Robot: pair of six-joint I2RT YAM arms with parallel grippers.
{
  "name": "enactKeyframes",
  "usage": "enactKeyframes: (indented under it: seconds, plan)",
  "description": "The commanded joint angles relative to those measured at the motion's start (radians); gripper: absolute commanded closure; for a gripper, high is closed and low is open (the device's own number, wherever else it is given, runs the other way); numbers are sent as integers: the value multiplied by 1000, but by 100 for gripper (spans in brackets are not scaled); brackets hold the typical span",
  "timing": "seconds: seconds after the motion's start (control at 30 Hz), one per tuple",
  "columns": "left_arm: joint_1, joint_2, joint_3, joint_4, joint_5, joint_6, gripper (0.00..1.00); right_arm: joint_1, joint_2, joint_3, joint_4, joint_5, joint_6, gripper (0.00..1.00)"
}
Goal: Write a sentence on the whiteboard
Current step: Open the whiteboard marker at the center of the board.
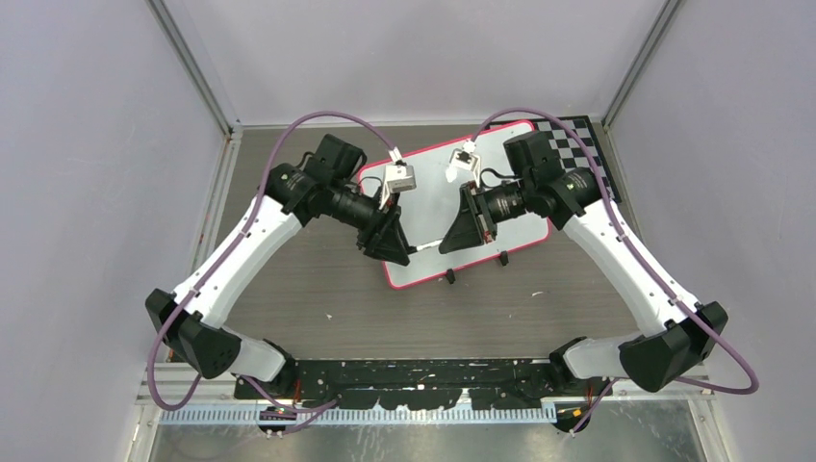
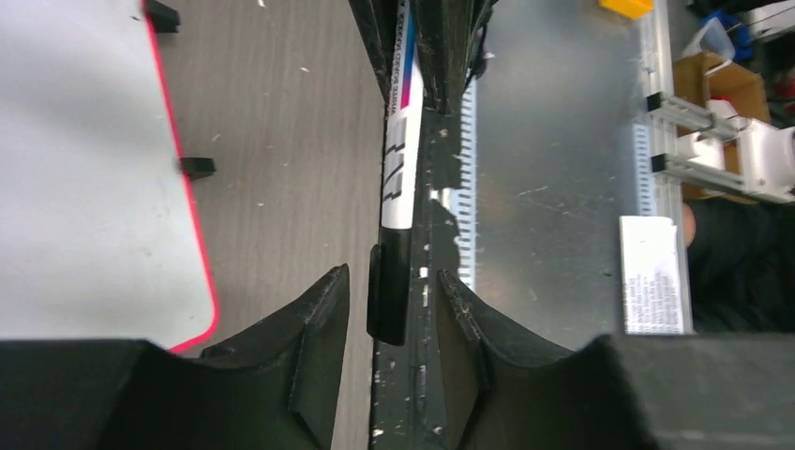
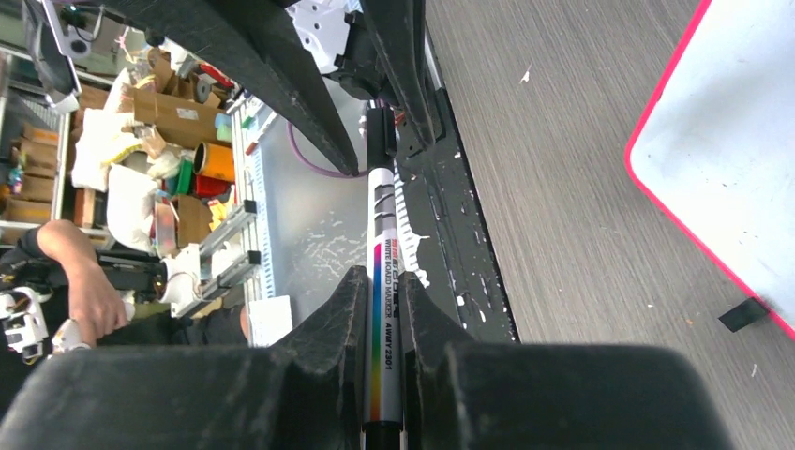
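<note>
Overhead, the left arm [image 1: 260,226] reaches from the near left corner toward the middle of the grey tabletop [image 1: 318,289]. Its left hand [image 1: 404,250] hangs over the near left part of the whiteboard [image 1: 431,202]. The whiteboard lies flat and askew on the far middle of the tabletop. Its pink-red rim shows all round, and two black clips [image 1: 449,276] sit on its near edge. What shows of its surface is plain white.

From the left wrist, the left hand's fingers [image 2: 323,314] stand parted on either side of the black cap [image 2: 389,295] of a whiteboard marker [image 2: 398,169], with a thin gap showing on each side. That hand is spread around the cap, not clamped on it.

The marker runs level between the two hands, above the board's near edge. It has a white barrel with a rainbow stripe and printed lettering.

The right hand [image 1: 445,246] meets it from the other side. From the right wrist, that hand's fingers [image 3: 342,319] are pressed tight against the barrel, so it is closed on the marker and carries it. The right arm [image 1: 616,250] leads back to the near right corner.

At the far right, a black-and-white checkerboard [image 1: 577,144] lies next to the whiteboard's far corner.
</note>
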Motion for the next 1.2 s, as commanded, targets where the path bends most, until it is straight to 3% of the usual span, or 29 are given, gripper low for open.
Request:
enactKeyframes:
  seconds: [0.0,0.33,0.47,0.53,0.8,0.97,1.17]
  plan:
    - [2,14,-9,40,121,-85,66,8,-39,45,-60,5,-117,100]
    - [1,20,-29,98,174,-142,97,13,-66,31,12,28,-64,97]
    - [1,21,-22,97,128,-134,100,12,-63,16,65,57,39,54]
    - [1,17,-15,84,100,-115,100,12,-60,5,82,71,78,44]
    - [-12,25,53,13,2,-58,100,14,-43,-16,134,57,203,38]
    - [-32,28,47,11,-23,-46,100,16,-37,-11,109,-2,161,35]
    - [-51,39,64,-6,-32,-16,100,20,19,4,89,-89,173,41]
